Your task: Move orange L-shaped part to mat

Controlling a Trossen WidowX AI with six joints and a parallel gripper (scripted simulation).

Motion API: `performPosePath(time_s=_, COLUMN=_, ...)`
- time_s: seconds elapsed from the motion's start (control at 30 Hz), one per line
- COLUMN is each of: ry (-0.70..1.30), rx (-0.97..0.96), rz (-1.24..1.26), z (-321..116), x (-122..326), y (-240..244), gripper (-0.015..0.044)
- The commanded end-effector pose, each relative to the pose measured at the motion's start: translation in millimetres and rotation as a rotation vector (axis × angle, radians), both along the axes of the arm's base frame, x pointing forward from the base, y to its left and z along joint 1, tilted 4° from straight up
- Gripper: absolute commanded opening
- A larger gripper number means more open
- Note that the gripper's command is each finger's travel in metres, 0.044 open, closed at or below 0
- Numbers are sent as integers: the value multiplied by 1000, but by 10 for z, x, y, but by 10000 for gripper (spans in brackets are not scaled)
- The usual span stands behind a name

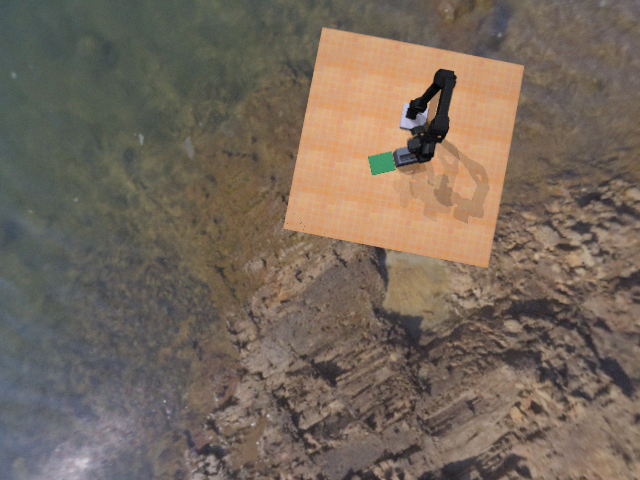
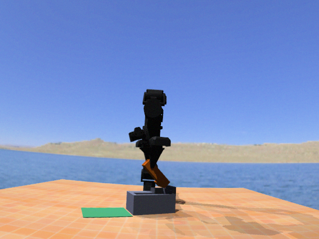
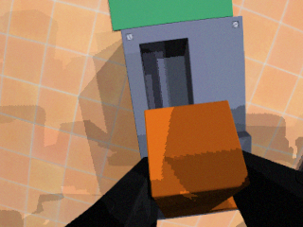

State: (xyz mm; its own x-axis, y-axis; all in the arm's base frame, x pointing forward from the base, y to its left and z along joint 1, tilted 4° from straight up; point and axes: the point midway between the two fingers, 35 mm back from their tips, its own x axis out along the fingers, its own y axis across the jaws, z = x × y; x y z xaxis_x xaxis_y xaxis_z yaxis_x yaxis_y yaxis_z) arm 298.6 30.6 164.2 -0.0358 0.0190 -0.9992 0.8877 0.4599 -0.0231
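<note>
Evidently, the gripper (image 1: 424,150) (image 2: 152,164) (image 3: 188,162) has the orange L-shaped part (image 2: 158,176) (image 3: 196,147) pinched between its black fingers, which stand partly open, kept apart by the part's width. The part is above the grey tray (image 1: 397,161) (image 2: 154,204) (image 3: 218,71), steeply tilted: in the exterior view its upper end points toward the mat side, while its lower end slants down toward the raised block (image 2: 172,189) at the tray's opposite end. Whether that lower end touches the block or the tray cannot be told.

In the wrist view, a stretch of the dark pocket (image 3: 167,76) shows open beyond the part, and two small screws (image 3: 130,36) (image 3: 235,24) sit at the tray corners nearest the mat. The part's near face fills much of the space between the fingers and covers some of the tray. The green mat (image 1: 381,163) (image 2: 105,212) (image 3: 172,11) lies flat on the tiled tabletop (image 1: 336,103) (image 2: 51,200) (image 3: 38,95), just beside the tray. From the top, the black arm (image 1: 445,103) (image 2: 153,110) bends over toward the tray, and its gripper hides the part.
</note>
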Motion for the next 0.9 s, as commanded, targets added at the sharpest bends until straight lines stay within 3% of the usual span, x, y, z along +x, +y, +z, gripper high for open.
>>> performPosePath(time_s=0.0, ry=-2, rx=3, rz=3, z=26, x=5, y=3, gripper=0)
performPosePath(time_s=0.27, ry=-3, rx=2, rz=3, z=40, x=48, y=-97, gripper=0)
performPosePath(time_s=0.87, ry=-5, rx=-4, rz=2, z=-4, x=365, y=-879, gripper=0)
